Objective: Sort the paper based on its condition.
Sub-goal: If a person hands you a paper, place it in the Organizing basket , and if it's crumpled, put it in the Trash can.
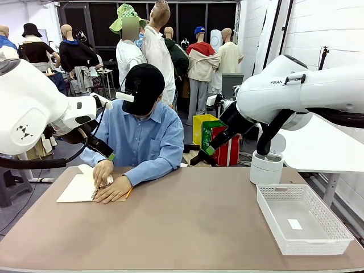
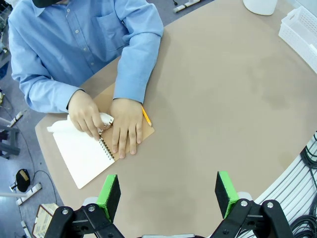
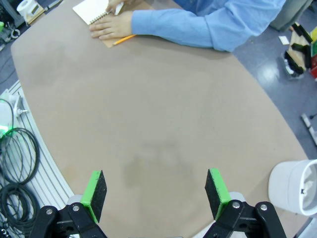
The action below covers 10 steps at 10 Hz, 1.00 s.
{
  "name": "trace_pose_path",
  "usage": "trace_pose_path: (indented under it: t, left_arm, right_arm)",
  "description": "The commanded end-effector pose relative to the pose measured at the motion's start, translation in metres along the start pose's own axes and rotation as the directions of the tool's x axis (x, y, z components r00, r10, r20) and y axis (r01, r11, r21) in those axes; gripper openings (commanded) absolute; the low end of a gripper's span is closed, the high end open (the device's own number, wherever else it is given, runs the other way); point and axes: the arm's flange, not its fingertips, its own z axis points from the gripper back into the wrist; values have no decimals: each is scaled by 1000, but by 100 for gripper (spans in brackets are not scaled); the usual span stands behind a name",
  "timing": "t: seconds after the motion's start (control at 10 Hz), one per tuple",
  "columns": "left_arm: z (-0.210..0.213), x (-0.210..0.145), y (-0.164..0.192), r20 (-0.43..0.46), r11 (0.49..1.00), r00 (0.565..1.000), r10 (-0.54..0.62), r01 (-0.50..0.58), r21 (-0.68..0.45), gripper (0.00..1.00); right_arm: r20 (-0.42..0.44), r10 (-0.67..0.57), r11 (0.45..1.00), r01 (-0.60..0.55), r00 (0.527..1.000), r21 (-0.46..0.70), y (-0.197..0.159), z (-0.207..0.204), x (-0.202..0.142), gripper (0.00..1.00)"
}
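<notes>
Paper (image 2: 81,153), thin white sheet in the spiral-bound notebook at ten o'clock on the table, lies under the person's hands (image 2: 126,124). My left gripper (image 2: 168,191) and right gripper (image 3: 155,191) hang spread, empty. Likely light, floppy, tearable; I'd pinch a free edge.

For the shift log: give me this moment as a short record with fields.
person: seated at the far side, both hands on an open spiral notebook
one hand: pulling at a white sheet at the notebook's binding
other hand: flat on the notebook's brown cover
pencil: beside that hand
white basket: on the robot's right, one small white scrap inside
white bin: behind the basket
left pincer: open, above bare table
right pincer: open, above bare table
</notes>
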Motion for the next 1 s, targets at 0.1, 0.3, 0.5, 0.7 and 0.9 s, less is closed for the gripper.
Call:
trace_pose_path:
  t: [0.1, 0.3, 0.5, 0.7, 0.9]
  left_arm:
    - [0, 0, 0, 1, 1000, 1000, 1, -1, -1, 100]
    - [0, 0, 0, 1, 1000, 1000, 1, -1, -1, 100]
    - [0, 0, 0, 1, 1000, 1000, 1, -1, -1, 100]
    - [0, 0, 0, 1, 1000, 1000, 1, -1, -1, 100]
    - [0, 0, 0, 1, 1000, 1000, 1, -1, -1, 100]
  right_arm:
    - [-2, -9, 1000, 9, 1000, -7, 1, 0, 1, 100]
    - [-2, -9, 1000, 9, 1000, -7, 1, 0, 1, 100]
    - [-2, -9, 1000, 9, 1000, -7, 1, 0, 1, 100]
    - [-2, -9, 1000, 9, 1000, -7, 1, 0, 1, 100]
    - [-2, -9, 1000, 9, 1000, -7, 1, 0, 1, 100]
